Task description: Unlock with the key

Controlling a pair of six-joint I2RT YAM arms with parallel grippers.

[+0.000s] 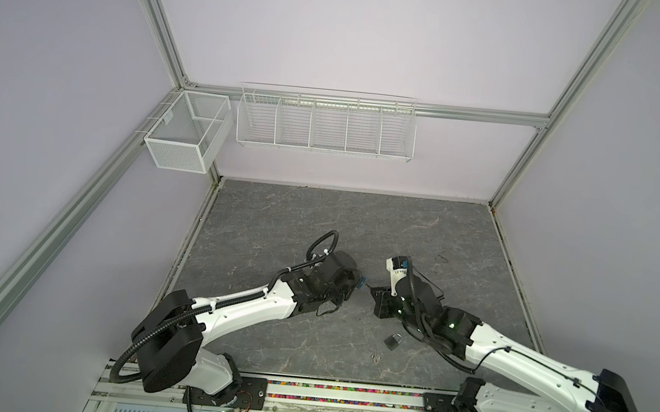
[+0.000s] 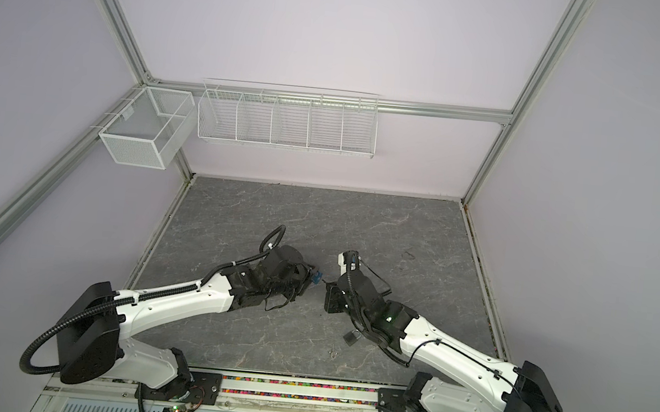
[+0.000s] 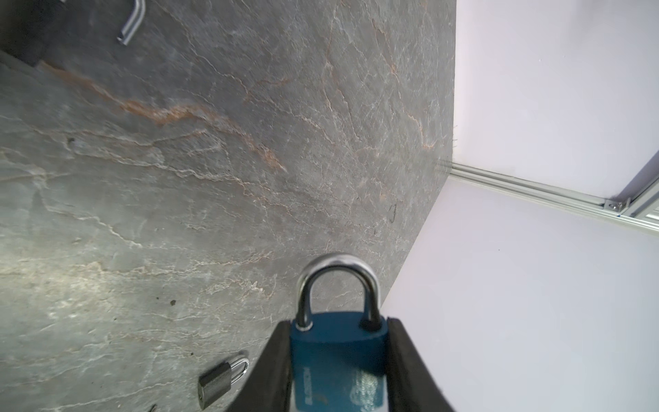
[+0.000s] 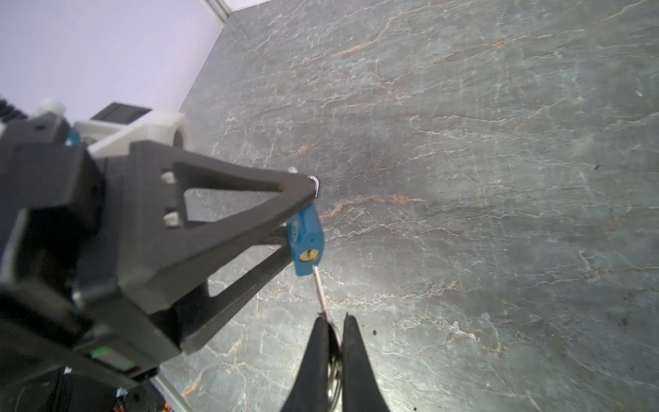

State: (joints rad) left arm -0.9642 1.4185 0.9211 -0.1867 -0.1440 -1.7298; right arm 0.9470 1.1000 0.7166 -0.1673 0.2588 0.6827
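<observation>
A blue padlock [image 3: 337, 356] with a closed silver shackle [image 3: 337, 278] sits between the jaws of my left gripper [image 3: 338, 323], held by its flat sides above the table. In the right wrist view the padlock [image 4: 306, 242] shows its brass keyhole [image 4: 308, 255]. My right gripper [image 4: 334, 315] is shut on the head of a thin key [image 4: 320, 289]. The blade points at the lock, with its tip at the body's edge just beside the keyhole. In both top views the two grippers meet mid-table, left [image 1: 358, 283] and right [image 1: 373, 294].
A small grey padlock [image 1: 392, 341] [image 3: 221, 380] lies on the stone-patterned table near the right arm. A small metal ring [image 1: 376, 356] lies in front of it. A wire rack [image 1: 326, 125] hangs on the back wall and a mesh box [image 1: 187, 131] on the left wall.
</observation>
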